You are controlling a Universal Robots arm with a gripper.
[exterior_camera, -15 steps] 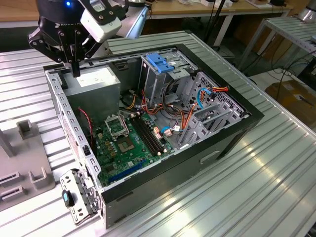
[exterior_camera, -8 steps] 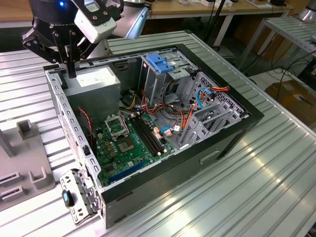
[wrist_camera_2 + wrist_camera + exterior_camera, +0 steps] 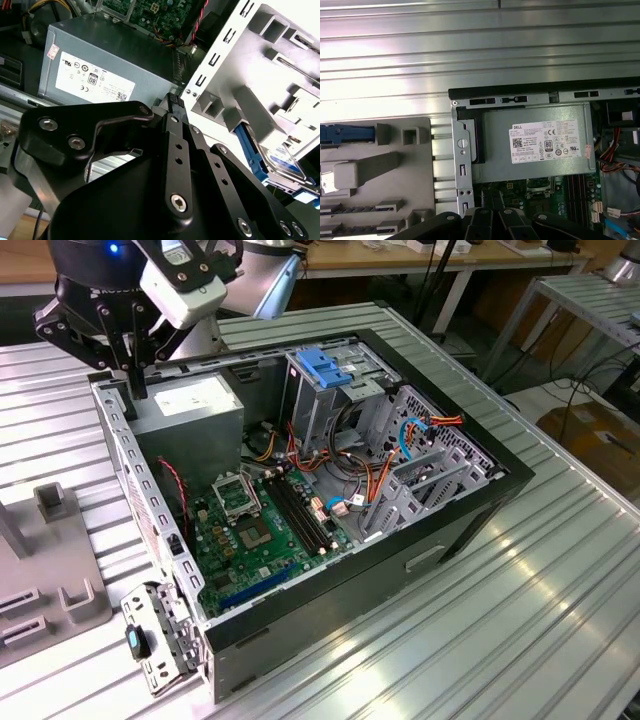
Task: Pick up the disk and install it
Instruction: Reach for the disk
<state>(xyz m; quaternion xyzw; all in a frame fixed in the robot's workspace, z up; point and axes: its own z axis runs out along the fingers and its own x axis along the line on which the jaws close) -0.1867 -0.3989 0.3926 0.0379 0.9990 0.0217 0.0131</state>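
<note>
Above the power supply (image 3: 190,405) corner, the gripper (image 3: 173,100) is held closed, nothing gripped; the disk (image 3: 282,161) is slotted in the grey rack (image 3: 415,175) beyond the case wall (image 3: 462,165), off to one side.

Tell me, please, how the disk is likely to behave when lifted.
Probably stiff and dense: the disk looks metal-faced. Its blue carrier seems smooth plastic, perhaps slippery. Slotted in the grey holder, it could bind if tilted.
</note>
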